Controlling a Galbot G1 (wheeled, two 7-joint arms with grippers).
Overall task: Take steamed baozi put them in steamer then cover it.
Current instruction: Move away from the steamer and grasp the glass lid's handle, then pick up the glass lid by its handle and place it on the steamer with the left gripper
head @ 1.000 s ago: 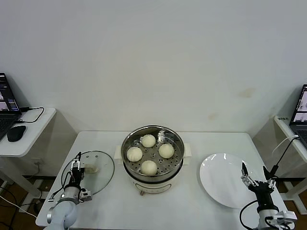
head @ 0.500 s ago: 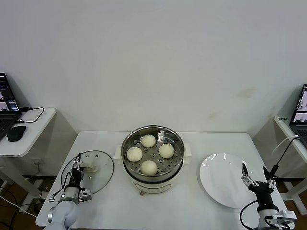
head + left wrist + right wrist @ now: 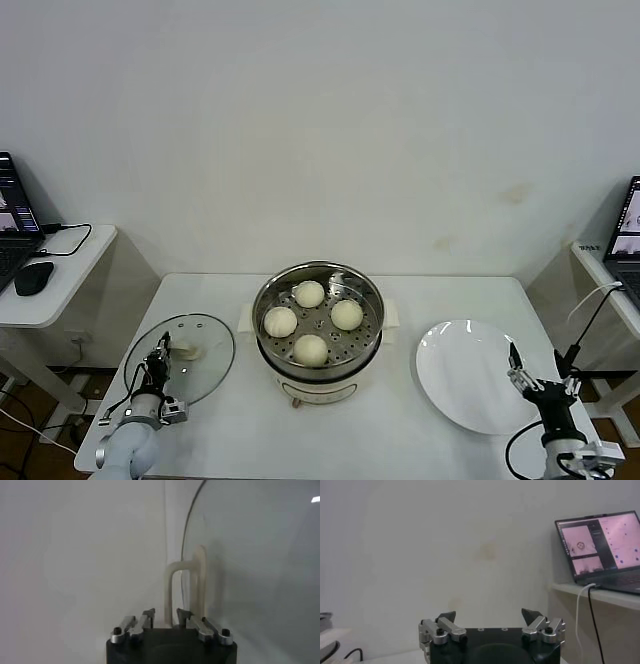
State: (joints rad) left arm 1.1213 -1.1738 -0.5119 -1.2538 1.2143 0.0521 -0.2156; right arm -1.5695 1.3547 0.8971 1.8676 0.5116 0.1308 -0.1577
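From the head camera, the steamer (image 3: 318, 330) stands uncovered at the middle of the white bench (image 3: 400, 440). Four steamed baozi (image 3: 311, 349) lie on its perforated tray, at 12, 3, 6 and 9 o'clock of the pot. The cover (image 3: 190, 345) lies at 9 o'clock of the steamer, near the bench's left edge. The left gripper (image 3: 160, 352) sits at the cover's 8 o'clock side, at the cream handle. At 3 o'clock of the steamer lies a flat white plate (image 3: 470, 375); the right gripper (image 3: 540, 375) hangs at the plate's 4 o'clock rim, its jaws spread and holding nothing.

In the left wrist camera, the left gripper (image 3: 165, 615) is closing on the cover's (image 3: 260, 565) looped cream handle (image 3: 185, 587), the fingertips drawn in narrow at its base.

In the right wrist camera, the right gripper (image 3: 489, 615) stands released, its jaws wide apart, facing a bare wall, with a laptop (image 3: 600, 547) on a side shelf.
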